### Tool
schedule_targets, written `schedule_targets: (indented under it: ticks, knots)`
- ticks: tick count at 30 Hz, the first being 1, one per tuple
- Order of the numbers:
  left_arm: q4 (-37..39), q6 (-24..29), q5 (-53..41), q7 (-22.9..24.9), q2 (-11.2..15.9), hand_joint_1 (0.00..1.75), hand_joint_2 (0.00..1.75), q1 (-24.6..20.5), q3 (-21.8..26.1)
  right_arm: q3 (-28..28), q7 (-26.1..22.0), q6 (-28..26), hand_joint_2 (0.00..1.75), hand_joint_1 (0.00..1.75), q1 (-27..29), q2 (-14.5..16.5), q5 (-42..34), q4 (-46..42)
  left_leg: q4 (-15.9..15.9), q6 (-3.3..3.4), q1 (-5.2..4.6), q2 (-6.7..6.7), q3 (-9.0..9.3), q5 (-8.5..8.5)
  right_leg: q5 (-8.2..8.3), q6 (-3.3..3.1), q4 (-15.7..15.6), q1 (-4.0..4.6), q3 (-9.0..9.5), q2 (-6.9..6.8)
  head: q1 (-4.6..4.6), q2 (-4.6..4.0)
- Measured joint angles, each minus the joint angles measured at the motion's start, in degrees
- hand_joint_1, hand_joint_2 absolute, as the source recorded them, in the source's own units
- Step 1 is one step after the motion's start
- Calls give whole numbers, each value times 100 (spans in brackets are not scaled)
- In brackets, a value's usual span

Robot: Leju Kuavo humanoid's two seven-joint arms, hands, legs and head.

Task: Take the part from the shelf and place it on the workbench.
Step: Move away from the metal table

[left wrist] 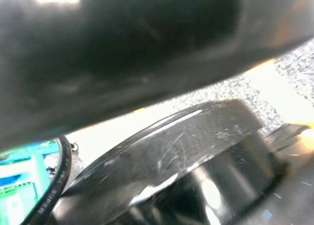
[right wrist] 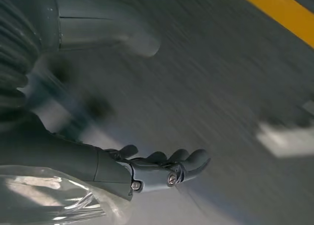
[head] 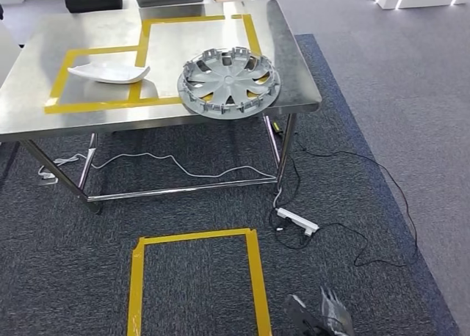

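Two parts lie on the steel table [head: 166,50]: a grey wheel cover [head: 229,81] and a white curved panel [head: 109,72]. The wheel cover sits at the table's near right corner, its rim just overhanging the front edge and lying across the yellow tape outlines [head: 141,53] marked on the top, so judged against those outlines it is only partly within its bay. The white panel lies well to the left of the wheel cover, straddling the tape line between the two marked bays. On this evidence the placing appears done for both parts, though which one the task means cannot be told. A further yellow tape square [head: 194,277] on the carpet in front of the table probably marks a standing position. The right hand [right wrist: 163,168] hangs over the carpet with fingers loosely extended and nothing in them; that picture is motion-blurred. The left hand cannot be made out, so its state cannot be told. Small yellow labels are visible on the cases behind the table, and printed lettering on a black cable in the left wrist view. A power strip [head: 297,221] and cables lie below the table's right end.
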Motion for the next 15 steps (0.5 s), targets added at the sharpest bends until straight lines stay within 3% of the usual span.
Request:
schedule_targets:
  ticks: [1,2,4,6,7,8,9,11,12,13,14,15]
  knots:
    - [-5,32,3,-33,-10,0,0,8,19,-160,55,169,175,0,-4,1,-187,294,-385,24,-4,-11,316,42,46,20,55,3,-110,2,0,1]
    - [-11,57,12,-50,-20,0,0,15,36,-307,93,315,175,0,-12,2,-334,537,-853,55,-12,-20,644,-25,87,45,103,6,-196,11,2,1]
    - [-19,93,50,-59,-42,0,0,20,69,-574,145,616,87,0,-48,3,-547,936,-1459,113,-42,-30,1011,-207,192,112,146,-1,-285,32,2,2]
    - [-19,110,98,-51,-69,0,0,24,97,-790,178,908,0,0,-86,4,-654,1234,-1561,183,-58,-13,987,-153,289,190,140,-27,-323,53,-6,1]
    - [-19,113,120,-46,-80,0,0,27,111,-866,198,1008,0,0,-97,7,-666,1345,-1578,226,-56,2,936,-88,233,225,169,-39,-354,68,-16,0]
    - [-18,116,140,-39,-90,0,0,28,124,-921,223,1077,0,0,-102,19,-667,1435,-1595,272,-49,17,863,-10,50,259,282,-45,-409,83,-10,-1]
    - [-17,118,155,-34,-98,0,0,30,139,-964,248,1121,0,0,-111,38,-665,1510,-1606,307,-41,32,773,70,-233,287,492,-54,-489,96,-3,-1]
    - [-18,121,178,-30,-108,0,0,32,172,-1033,306,1190,0,0,-154,93,-658,1623,-1601,337,-50,52,550,242,-852,334,1207,-61,-649,105,23,-1]
    - [-18,120,183,-30,-110,0,0,32,185,-1057,338,1237,0,0,-182,113,-648,1669,-1597,334,-53,64,435,331,-972,349,1541,-64,-675,105,27,-1]
    - [-18,120,190,-32,-113,0,0,33,195,-1072,375,1295,0,0,-210,125,-629,1710,-1589,325,-55,76,310,428,-920,360,1773,-65,-632,105,28,-1]
    - [-18,120,201,-34,-115,0,0,34,202,-1080,412,1348,0,0,-230,131,-601,1743,-1578,313,-54,84,192,515,-727,365,1822,-67,-509,105,30,-1]
    - [-18,120,209,-38,-117,0,0,34,211,-1082,446,1390,0,0,-245,133,-564,1767,-1560,294,-51,88,77,602,-512,368,1664,-73,-275,105,30,-1]
